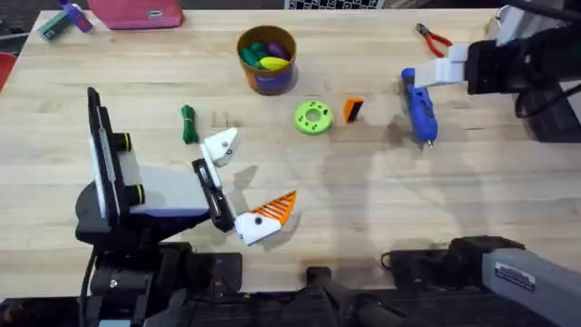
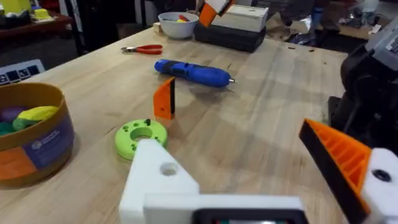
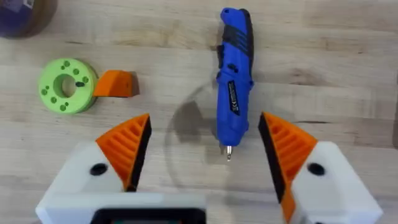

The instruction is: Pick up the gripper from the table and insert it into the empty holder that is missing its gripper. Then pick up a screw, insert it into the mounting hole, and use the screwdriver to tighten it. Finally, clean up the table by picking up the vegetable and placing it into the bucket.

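We see the left gripper [image 1: 243, 186] low over the near left of the table [image 1: 381, 200], spread wide and holding nothing; one of its fingers is the bare white holder [image 1: 221, 145] with no orange tip, the other carries an orange pad. The loose orange gripper [image 1: 353, 110] stands on the table just beside a flat green disc [image 1: 313, 118], apart from both arms. The right gripper [image 3: 202, 162] hangs over the blue screwdriver [image 1: 419, 107], which lies flat on the wood; its two orange-padded fingers [image 3: 127, 146] stand wide apart on either side of the tool's tip, not touching it. The dark-green vegetable [image 1: 188, 124] lies on the table left of the holder. The bucket [image 1: 267, 60] sits farther back with coloured toys inside. Red pliers [image 1: 432, 39] lie near the far right edge.
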